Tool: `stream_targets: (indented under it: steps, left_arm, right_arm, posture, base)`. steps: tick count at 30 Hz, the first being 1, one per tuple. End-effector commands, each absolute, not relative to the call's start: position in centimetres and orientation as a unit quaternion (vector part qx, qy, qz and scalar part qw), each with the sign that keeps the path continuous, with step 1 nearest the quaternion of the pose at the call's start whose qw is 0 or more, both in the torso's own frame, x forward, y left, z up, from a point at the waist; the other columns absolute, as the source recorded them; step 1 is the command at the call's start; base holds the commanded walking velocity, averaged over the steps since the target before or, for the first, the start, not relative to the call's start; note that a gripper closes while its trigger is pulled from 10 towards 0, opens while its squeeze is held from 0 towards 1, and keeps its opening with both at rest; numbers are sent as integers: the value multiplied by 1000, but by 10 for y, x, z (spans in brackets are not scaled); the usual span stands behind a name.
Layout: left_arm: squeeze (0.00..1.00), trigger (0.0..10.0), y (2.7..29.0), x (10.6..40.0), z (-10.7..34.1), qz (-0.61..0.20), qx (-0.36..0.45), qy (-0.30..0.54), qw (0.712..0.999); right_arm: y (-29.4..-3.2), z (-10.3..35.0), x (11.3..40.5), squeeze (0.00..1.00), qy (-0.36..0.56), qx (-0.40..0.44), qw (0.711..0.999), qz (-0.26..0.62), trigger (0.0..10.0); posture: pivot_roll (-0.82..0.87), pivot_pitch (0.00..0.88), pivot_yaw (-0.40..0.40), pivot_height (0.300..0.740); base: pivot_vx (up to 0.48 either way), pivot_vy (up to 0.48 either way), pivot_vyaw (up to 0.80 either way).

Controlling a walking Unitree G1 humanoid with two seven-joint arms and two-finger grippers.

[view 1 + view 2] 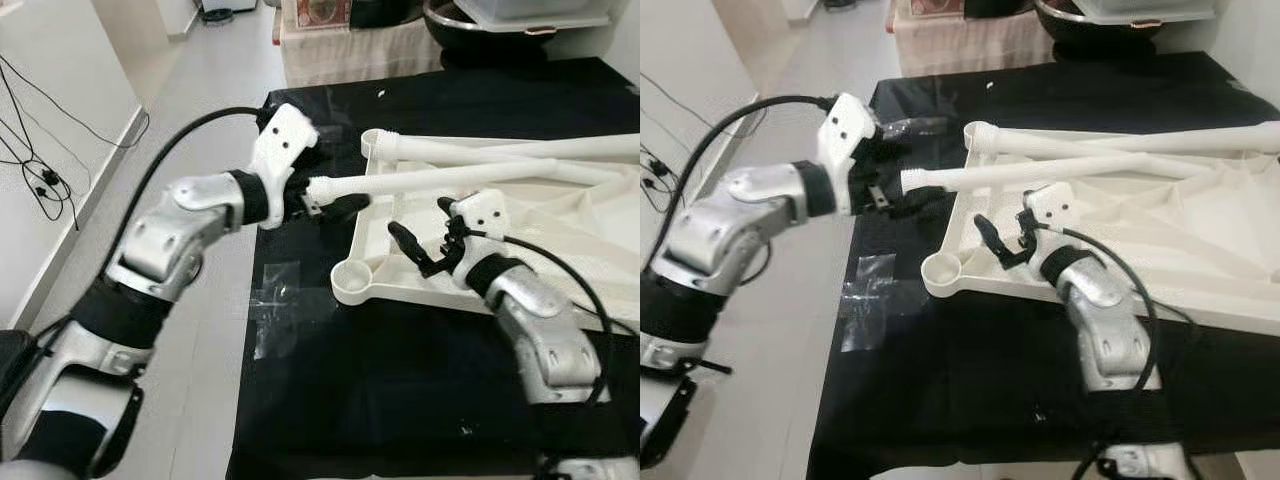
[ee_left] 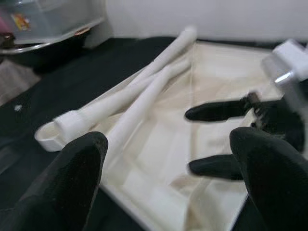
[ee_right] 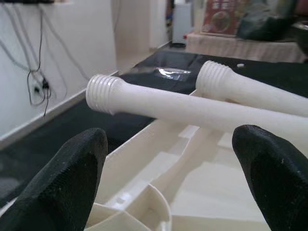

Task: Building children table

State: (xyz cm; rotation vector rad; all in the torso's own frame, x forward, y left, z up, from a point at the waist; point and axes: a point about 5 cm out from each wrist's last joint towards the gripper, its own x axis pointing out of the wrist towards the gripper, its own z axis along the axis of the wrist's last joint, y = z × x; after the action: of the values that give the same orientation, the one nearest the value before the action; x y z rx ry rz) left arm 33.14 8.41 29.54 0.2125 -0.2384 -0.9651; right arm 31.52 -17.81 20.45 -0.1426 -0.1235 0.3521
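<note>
An upturned white table top (image 1: 560,250) lies on a black surface (image 1: 400,380), with three white legs (image 1: 470,178) resting across it. The left tool (image 1: 325,205) sits at the nearest leg's threaded end, fingers spread wide in the left wrist view. The right tool (image 1: 425,240) hovers over the top's corner, wide open; its wrist view shows the leg's threads (image 3: 103,94) close up.

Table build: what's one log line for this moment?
left claw: open, at leg end | right claw: open, over tabletop | legs: loose
</note>
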Motion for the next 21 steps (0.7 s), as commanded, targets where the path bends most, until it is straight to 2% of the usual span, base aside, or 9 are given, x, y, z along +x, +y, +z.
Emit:
stream_targets:
  steps: [1,6,9,15,19,21]
  left_arm:
    - [0,10000,89,327,289,-457,68,-111,880]
    - [0,10000,99,316,269,-410,-45,-103,905]
    - [0,10000,102,307,251,-377,-65,-90,920]
    - [0,10000,106,296,237,-363,-89,-77,925]
    - [0,10000,110,288,231,-358,-94,-74,926]
    - [0,10000,119,283,230,-337,-102,-74,933]
  right_arm:
    - [-173,204,312,0,-63,-49,981,175,10000]
    - [-153,209,308,0,-74,-19,982,175,10000]
    - [-144,206,305,0,-68,-10,982,174,10000]
    - [-140,201,302,0,-55,-6,985,166,10000]
    - [-143,198,301,0,-41,4,987,154,10000]
    - [-155,198,301,0,-30,6,992,120,10000]
  posture:
    - [-64,162,61,740]
    - [-44,145,45,740]
    - [-33,134,30,740]
    - [-35,128,24,740]
    - [-37,123,21,740]
    - [-44,115,18,740]
  base:
    - [0,0,0]
    - [0,0,0]
    - [0,0,0]
    - [0,0,0]
    - [302,0,-800]
    - [480,0,-400]
